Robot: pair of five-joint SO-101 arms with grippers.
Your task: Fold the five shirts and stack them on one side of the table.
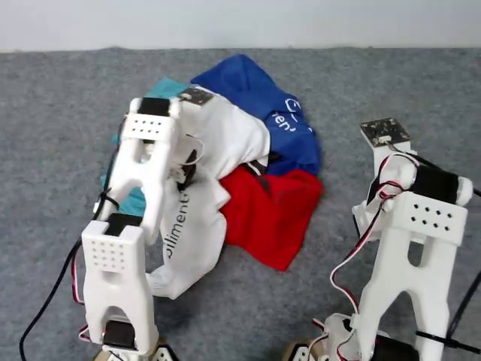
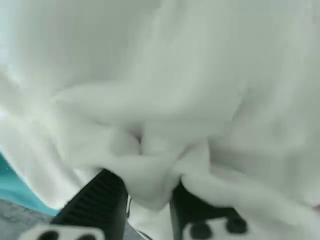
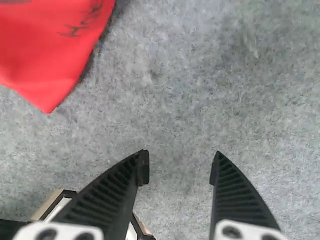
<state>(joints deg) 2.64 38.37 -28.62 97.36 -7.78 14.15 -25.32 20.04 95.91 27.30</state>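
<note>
Grey felt (image 1: 60, 150); left claw (image 2: 147, 194) pinches rumpled white shirt (image 2: 200, 75).

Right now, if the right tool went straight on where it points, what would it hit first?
Probably the bare grey table cover: the right tool, open, points down at it with nothing between. The red shirt lies off to the side of that line, though depth is unclear.

The heap of shirts (image 1: 259, 177) lies mid-table (image 1: 391, 83), the left gripper (image 2: 145, 190) in the top shirt (image 1: 233, 135), the right gripper (image 3: 179, 167) over bare table beside the heap.
</note>
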